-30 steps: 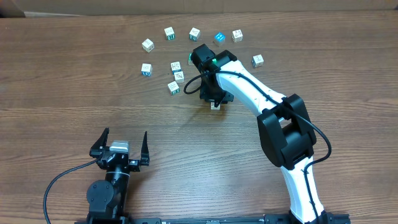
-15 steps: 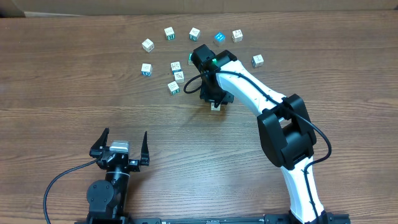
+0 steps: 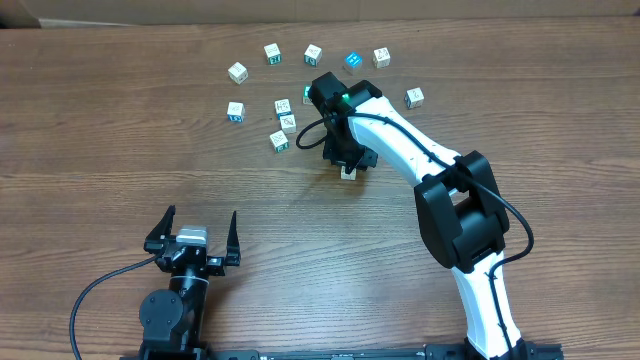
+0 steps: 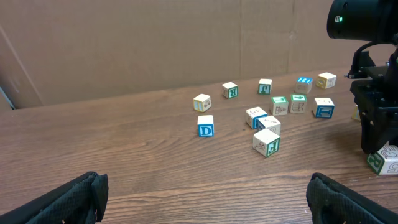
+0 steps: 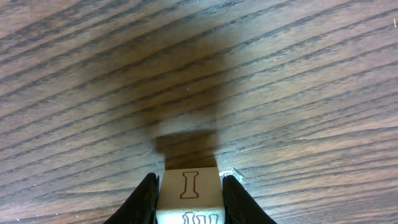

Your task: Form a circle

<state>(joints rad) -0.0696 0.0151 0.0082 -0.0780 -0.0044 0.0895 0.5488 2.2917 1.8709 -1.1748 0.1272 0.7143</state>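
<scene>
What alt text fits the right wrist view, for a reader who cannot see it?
The right claw is shut on a whitish cube whose face shows a red outlined letter I. Beyond it lies the brown wooden table, with a dark shadow just ahead of the cube.

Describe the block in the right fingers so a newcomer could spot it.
Follow the white right arm across the wooden table. Its black fingers pinch one small whitish block at the tabletop, nearer the robot than the scattered blocks. It alone is gripped, and one face shows an outlined letter I.
</scene>
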